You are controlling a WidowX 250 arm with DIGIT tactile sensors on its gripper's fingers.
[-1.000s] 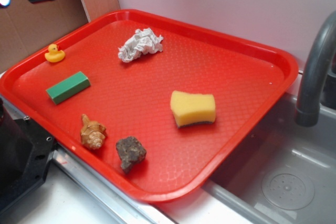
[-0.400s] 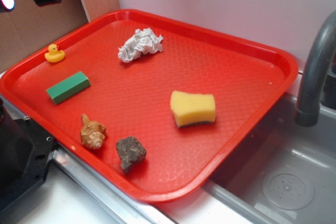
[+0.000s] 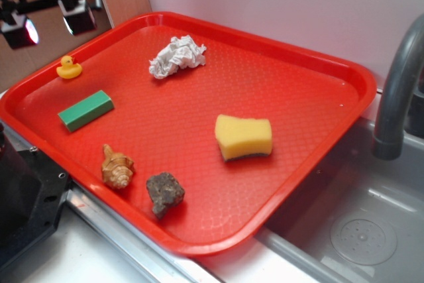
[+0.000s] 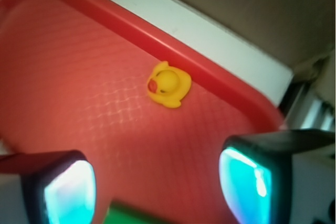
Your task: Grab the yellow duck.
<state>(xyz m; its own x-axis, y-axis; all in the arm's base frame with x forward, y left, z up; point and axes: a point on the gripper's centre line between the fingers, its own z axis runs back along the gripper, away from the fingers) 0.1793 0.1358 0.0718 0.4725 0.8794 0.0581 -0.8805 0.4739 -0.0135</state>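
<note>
Tool (image 3: 50,23) spread wide, empty, above duck (image 4: 168,83). Duck sits tight vs tray (image 3: 358,77) rim, far-left corner. I expect a finger may clip rim, knock duck.

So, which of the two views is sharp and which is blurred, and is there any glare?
Exterior view: sharp; the small yellow rubber duck and the red plastic tray are crisp, and only the open gripper at top left looks smeared. Wrist view: soft throughout, the duck is blurry, and the finger pads glow bright cyan-white.
</note>
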